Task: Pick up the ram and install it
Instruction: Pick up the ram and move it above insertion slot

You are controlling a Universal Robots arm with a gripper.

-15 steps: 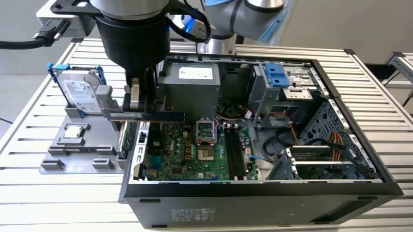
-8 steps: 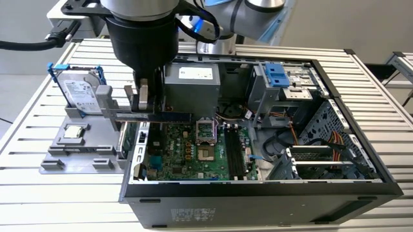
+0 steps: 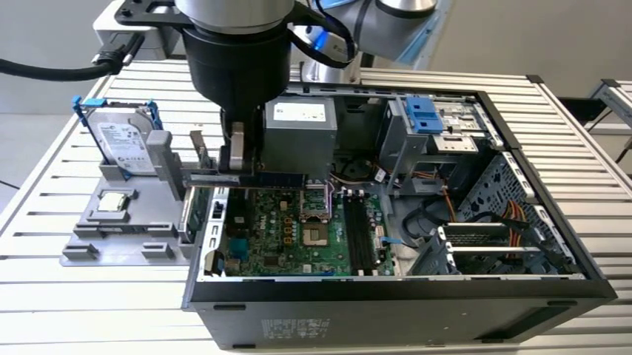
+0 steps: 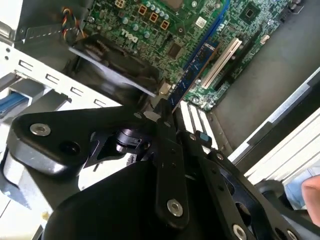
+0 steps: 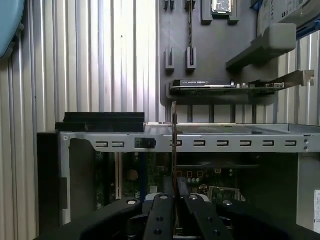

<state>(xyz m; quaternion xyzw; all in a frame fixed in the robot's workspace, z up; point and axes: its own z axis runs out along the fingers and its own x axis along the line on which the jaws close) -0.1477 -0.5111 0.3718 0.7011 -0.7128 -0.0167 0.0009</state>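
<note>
My gripper [image 3: 237, 168] is shut on the ram [image 3: 251, 178], a thin dark bluish stick held level on its long edge. It hangs above the open computer case's wall on the exterior view's left, over the edge of the green motherboard [image 3: 286, 229]. The long black memory slots [image 3: 357, 238] lie further toward the exterior view's right, apart from the stick. In the second wrist view the ram [image 4: 196, 62] sticks out from the fingertips [image 4: 161, 107] over the board. In the first wrist view the ram [image 5: 174, 140] is edge-on, rising from my gripper [image 5: 174, 196].
A grey holder tray [image 3: 94, 248] beside the case carries a hard drive in a blue-tabbed frame [image 3: 123, 144] and a small chip [image 3: 114, 200]. A card with a metal bracket [image 5: 225, 85] stands in the tray. The power supply [image 3: 296, 137] and blue drive cage [image 3: 425, 115] fill the case's far side.
</note>
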